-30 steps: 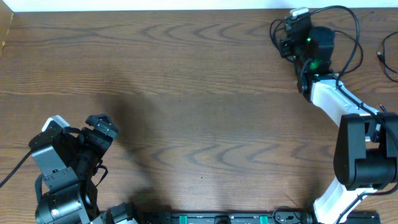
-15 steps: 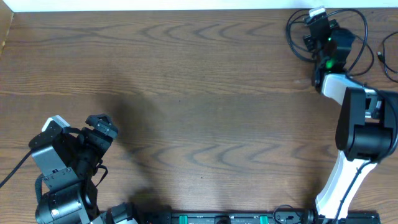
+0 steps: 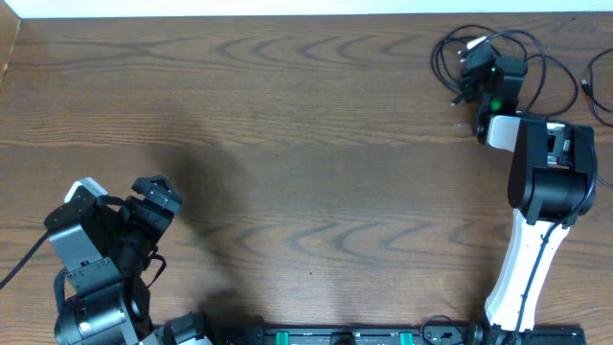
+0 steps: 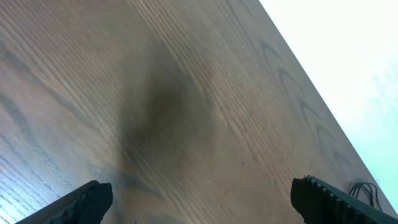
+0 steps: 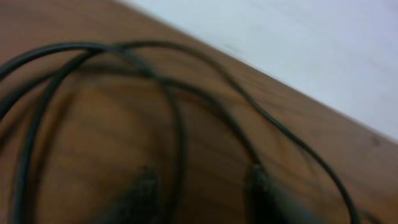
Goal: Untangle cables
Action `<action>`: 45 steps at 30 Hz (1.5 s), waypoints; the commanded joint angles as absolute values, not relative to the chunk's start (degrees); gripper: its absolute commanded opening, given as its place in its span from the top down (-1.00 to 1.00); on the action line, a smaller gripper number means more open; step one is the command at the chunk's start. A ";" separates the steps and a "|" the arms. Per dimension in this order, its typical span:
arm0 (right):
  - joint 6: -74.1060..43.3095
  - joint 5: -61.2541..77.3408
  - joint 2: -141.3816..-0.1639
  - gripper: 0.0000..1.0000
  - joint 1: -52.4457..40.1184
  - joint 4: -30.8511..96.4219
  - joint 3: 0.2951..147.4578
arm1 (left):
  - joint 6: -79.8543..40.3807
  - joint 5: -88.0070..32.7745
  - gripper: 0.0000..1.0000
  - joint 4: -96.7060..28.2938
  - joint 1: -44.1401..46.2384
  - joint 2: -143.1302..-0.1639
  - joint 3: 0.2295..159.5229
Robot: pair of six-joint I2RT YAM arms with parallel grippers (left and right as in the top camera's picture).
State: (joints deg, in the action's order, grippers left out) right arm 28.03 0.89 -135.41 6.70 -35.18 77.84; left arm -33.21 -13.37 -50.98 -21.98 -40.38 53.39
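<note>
1. Table (image 3: 306, 144): brown wood-grain top, fills the overhead view. A white surface (image 3: 239, 8) runs along its far edge.

2. R arm (image 3: 546, 182): white and black links. It rises from the near R edge and reaches to the far R corner.

3. L arm (image 3: 91, 259): black, folded at the near L corner, well apart from the R arm and from all cords.

4. L gripper (image 4: 208, 202): jaws spread wide. In the L wrist view the two tips sit at opposite lower corners w/ only bare wood between them. Nothing is held or touched.

5. R gripper (image 5: 202, 196): at the far R corner, over the cable bundle. R wrist view is blurred. Two dark fingers (image 5: 142, 196) show at the bottom, parted, w/ wood visible between. One strand runs down into the gap; contact w/ a finger can't be told.

6. Cables (image 5: 178, 130): thin black cords in overlapping loops on the table at the far R corner, near the far edge, around and beside the R gripper. Strands cross each other at several pts.

7. Separate cord (image 3: 587, 86): thin, black, small plug end, at the table's R edge, apart from the bundle.
</note>
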 commanded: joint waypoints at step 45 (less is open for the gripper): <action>25.32 17.47 -50.04 -0.99 7.84 -0.93 46.61 | -33.47 -12.99 -0.93 -50.98 -22.22 -40.34 54.89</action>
